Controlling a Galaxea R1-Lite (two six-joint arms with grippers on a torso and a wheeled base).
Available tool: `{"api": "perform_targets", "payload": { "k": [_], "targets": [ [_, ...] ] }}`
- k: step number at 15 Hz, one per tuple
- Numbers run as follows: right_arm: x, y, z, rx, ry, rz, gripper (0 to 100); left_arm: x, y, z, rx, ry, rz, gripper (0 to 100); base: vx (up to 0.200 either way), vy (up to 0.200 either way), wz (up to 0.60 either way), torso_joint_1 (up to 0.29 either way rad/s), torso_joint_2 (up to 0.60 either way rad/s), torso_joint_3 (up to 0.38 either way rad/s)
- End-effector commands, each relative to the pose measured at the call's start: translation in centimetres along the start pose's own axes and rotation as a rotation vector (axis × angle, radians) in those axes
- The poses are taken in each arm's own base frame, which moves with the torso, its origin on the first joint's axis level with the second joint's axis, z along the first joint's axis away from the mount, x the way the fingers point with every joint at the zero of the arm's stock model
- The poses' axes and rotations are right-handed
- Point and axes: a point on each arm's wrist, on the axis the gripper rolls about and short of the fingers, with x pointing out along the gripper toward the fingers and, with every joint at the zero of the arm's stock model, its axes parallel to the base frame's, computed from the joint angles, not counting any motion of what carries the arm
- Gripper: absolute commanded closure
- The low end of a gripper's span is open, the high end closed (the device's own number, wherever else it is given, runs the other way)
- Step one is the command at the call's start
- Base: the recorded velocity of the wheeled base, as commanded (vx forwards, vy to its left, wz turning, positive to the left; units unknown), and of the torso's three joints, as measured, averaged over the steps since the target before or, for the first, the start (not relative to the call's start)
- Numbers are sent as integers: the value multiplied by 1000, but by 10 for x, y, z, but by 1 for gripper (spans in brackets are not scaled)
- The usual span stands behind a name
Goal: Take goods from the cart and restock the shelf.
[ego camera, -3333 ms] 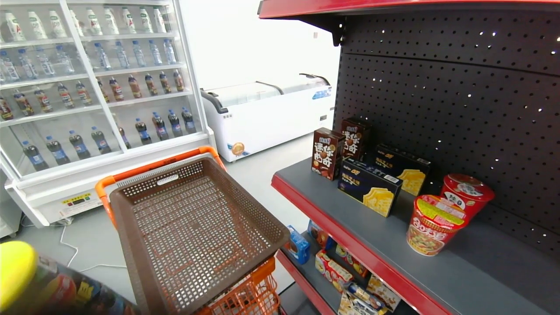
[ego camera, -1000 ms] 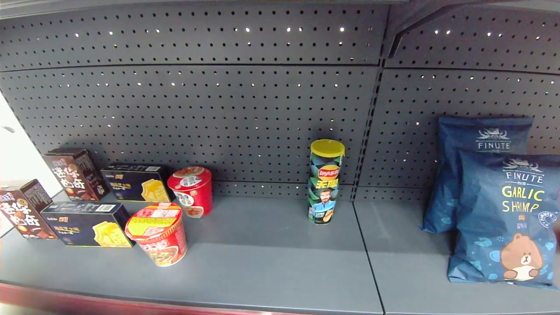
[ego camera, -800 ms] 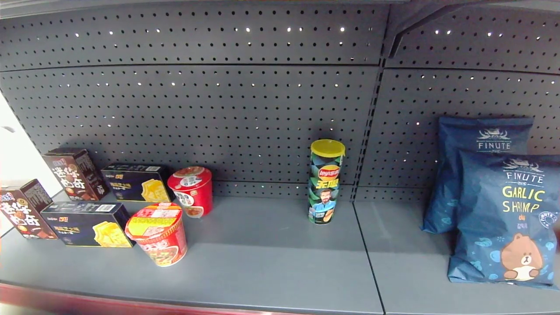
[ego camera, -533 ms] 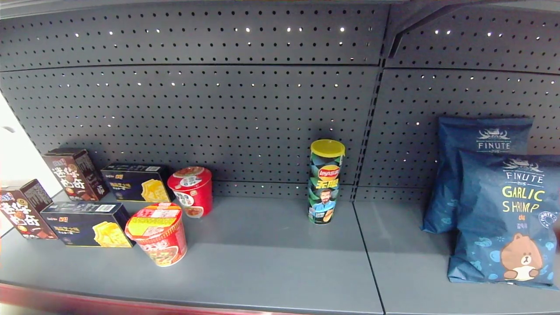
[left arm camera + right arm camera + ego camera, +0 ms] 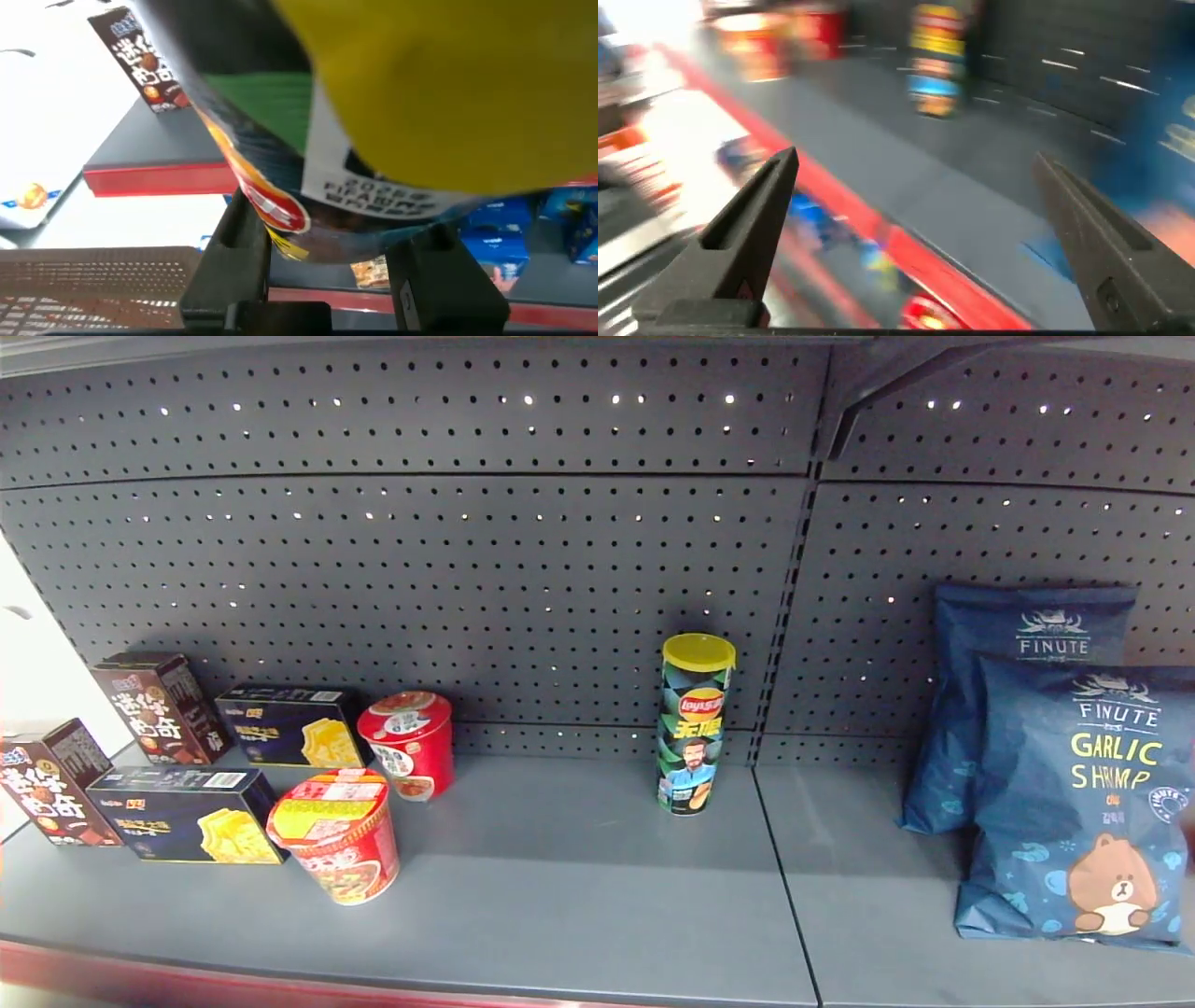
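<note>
My left gripper (image 5: 336,257) is shut on a chip can (image 5: 392,103) with a yellow lid, which is held close to the left wrist camera, out in front of the shelf's red edge (image 5: 159,177). A matching chip can (image 5: 697,723) stands upright at the back of the grey shelf (image 5: 579,887), near the pegboard. My right gripper (image 5: 915,159) is open with nothing between its fingers, in front of the shelf, and the standing chip can (image 5: 938,61) is blurred ahead of it.
At the shelf's left stand two red cup noodles (image 5: 338,835), navy boxes (image 5: 187,814) and brown chocolate boxes (image 5: 47,782). Blue snack bags (image 5: 1083,803) lean at the right. Bare shelf lies between the cups and the can. The cart's brown basket (image 5: 84,280) sits below the shelf edge.
Since 3.3 s ago the head camera has turned from the cart to face the shelf. Over the last second the head view has not changed.
</note>
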Motion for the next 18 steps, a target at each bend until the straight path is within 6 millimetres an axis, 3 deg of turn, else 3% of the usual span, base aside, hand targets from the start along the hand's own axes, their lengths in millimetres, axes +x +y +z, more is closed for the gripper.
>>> {"api": "perform_targets", "payload": {
  "k": [1, 3, 4, 5, 9, 12, 14, 16, 18],
  "targets": [
    [50, -6, 19, 25, 94, 169, 0, 1, -1, -2, -3, 14, -5, 100, 0, 0, 0, 0, 0, 0],
    [92, -12, 23, 50, 124, 171, 0, 2, -1, -3, -9, 15, -11, 100, 0, 0, 0, 0, 0, 0],
    [100, -13, 23, 52, 126, 168, 0, 2, -1, -3, -10, 16, -11, 100, 0, 0, 0, 0, 0, 0],
    [133, -19, 24, 76, 125, 156, 0, 2, -1, -4, -13, 17, -13, 100, 0, 0, 0, 0, 0, 0],
    [202, -38, 37, 109, 113, 162, 0, 5, -4, -11, -7, 40, -34, 100, 0, 0, 0, 0, 0, 0],
    [230, -49, 33, 99, 127, 169, 0, 6, -4, -12, -5, 47, -35, 100, 0, 0, 0, 0, 0, 0],
    [252, -66, 15, 70, 150, 166, 0, 6, -5, -13, -5, 51, -38, 100, 0, 0, 0, 0, 0, 0],
    [260, -77, 6, 45, 136, 206, 0, 6, -5, -13, -5, 49, -39, 100, 0, 0, 0, 0, 0, 0],
    [284, -94, -9, 12, 110, 239, 0, 6, -5, -13, -60, 49, -36, 100, 0, 0, 0, 0, 0, 0]
  ]
}}
